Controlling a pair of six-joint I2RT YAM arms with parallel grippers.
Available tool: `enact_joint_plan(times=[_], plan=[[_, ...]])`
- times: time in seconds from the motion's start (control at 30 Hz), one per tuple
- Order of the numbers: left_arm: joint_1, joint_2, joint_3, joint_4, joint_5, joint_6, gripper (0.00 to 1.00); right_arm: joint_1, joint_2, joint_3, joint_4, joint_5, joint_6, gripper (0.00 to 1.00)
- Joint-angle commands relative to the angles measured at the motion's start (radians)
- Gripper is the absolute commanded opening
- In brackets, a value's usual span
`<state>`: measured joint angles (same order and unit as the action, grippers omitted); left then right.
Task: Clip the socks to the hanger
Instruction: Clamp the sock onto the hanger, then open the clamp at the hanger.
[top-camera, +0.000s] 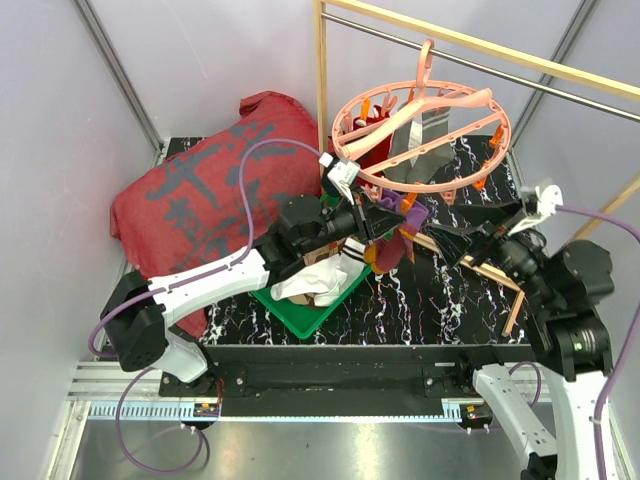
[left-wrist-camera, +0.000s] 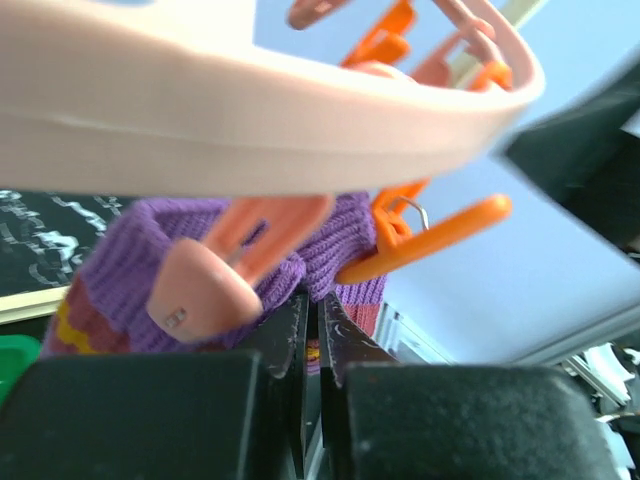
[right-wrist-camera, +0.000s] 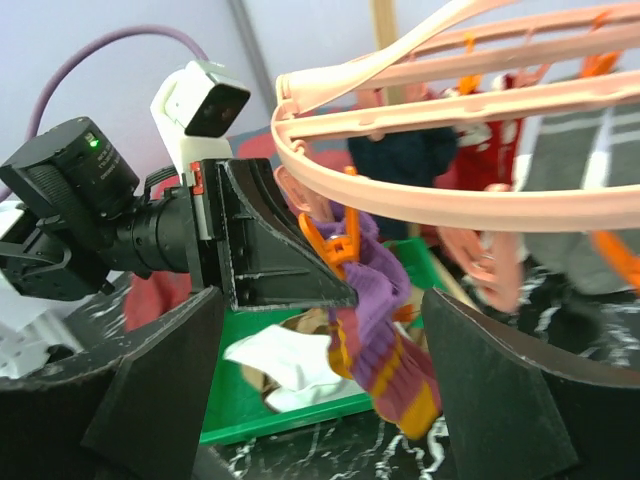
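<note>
The salmon-pink ring hanger (top-camera: 440, 103) hangs from the rail at the back right. My left gripper (top-camera: 395, 215) is under its near rim, shut on the cuff of a purple-orange striped sock (top-camera: 405, 228). In the left wrist view my jaws (left-wrist-camera: 312, 310) stand almost together on the purple cuff (left-wrist-camera: 150, 270), with a pink clip (left-wrist-camera: 210, 280) and an orange clip (left-wrist-camera: 420, 235) just above. In the right wrist view the orange clip (right-wrist-camera: 340, 245) sits on the cuff and the sock (right-wrist-camera: 385, 330) dangles below it. My right gripper (top-camera: 440, 228) (right-wrist-camera: 325, 310) is open and empty, facing the sock.
A green tray (top-camera: 300, 318) under the left arm holds a white sock (right-wrist-camera: 280, 365) and brownish ones. Grey (right-wrist-camera: 570, 160), navy (right-wrist-camera: 405, 150) and red (right-wrist-camera: 500, 130) socks hang from the hanger. A big red cloth (top-camera: 210, 190) lies at the left. The wooden rail post (top-camera: 321, 80) stands behind.
</note>
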<state>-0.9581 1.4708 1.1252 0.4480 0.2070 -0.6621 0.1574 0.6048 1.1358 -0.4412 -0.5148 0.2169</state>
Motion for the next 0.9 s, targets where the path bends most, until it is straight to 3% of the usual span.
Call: enact_joint_plan(times=[0.0, 0.3, 0.87], plan=[[0.038, -0.032, 0.028, -0.002, 0.071, 0.022, 0.04, 0.004, -0.031, 0.042, -0.082, 0.159, -0.097, 0.88], [0.082, -0.052, 0.031, -0.025, 0.118, 0.019, 0.06, 0.004, 0.062, 0.030, -0.031, 0.173, -0.128, 0.83], [0.082, -0.050, 0.036, -0.020, 0.141, -0.004, 0.06, 0.004, 0.234, 0.088, 0.050, 0.052, -0.143, 0.81]])
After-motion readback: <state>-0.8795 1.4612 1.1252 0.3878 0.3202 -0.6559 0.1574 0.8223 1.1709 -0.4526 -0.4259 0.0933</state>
